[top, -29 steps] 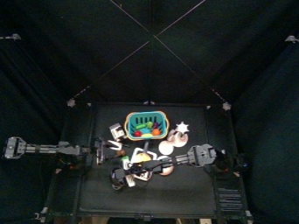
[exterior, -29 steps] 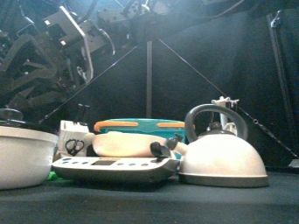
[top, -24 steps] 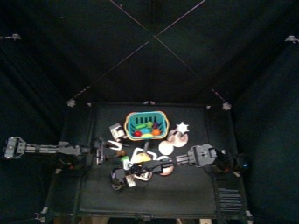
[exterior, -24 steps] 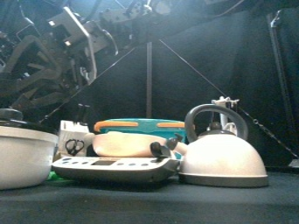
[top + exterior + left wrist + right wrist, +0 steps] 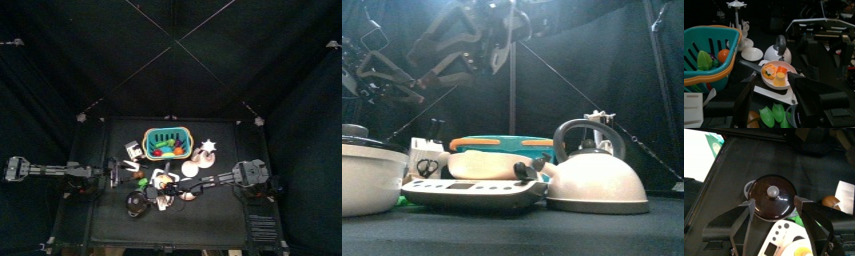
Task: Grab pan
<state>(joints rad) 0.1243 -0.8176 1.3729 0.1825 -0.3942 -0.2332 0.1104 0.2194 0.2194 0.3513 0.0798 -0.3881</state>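
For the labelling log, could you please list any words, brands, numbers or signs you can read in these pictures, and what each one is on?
No text can be read in any view.
The flat scale shows a display window and buttons, too small and blurred to read.
The white card bears a dark scissors-like picture, no legible words.
The kettle shows no marking.
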